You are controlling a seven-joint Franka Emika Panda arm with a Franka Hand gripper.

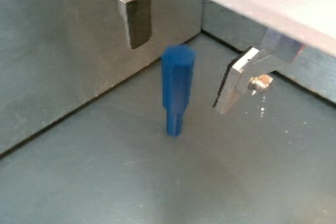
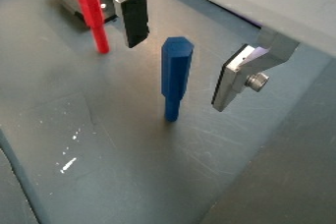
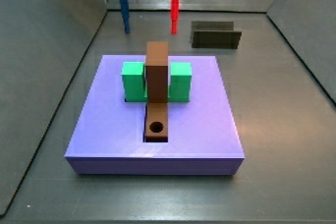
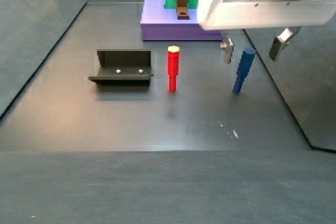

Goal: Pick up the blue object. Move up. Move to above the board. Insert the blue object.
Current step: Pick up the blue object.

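Gripper [image 4: 251, 46] at right of frame in a side view, jaws apart, straddling the blue object [image 4: 243, 72] without touching it. Blue object stands upright on the floor, right of the red peg [image 4: 172, 68]. Board [image 3: 156, 92] lies on the purple slab [image 3: 197, 120], centre of frame, between green blocks [image 3: 134, 81].

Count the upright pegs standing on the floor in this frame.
2. The blue object stands between the open gripper's fingers, not yet clamped. The red peg stands apart, between it and the fixture. No others show; none seems hidden.
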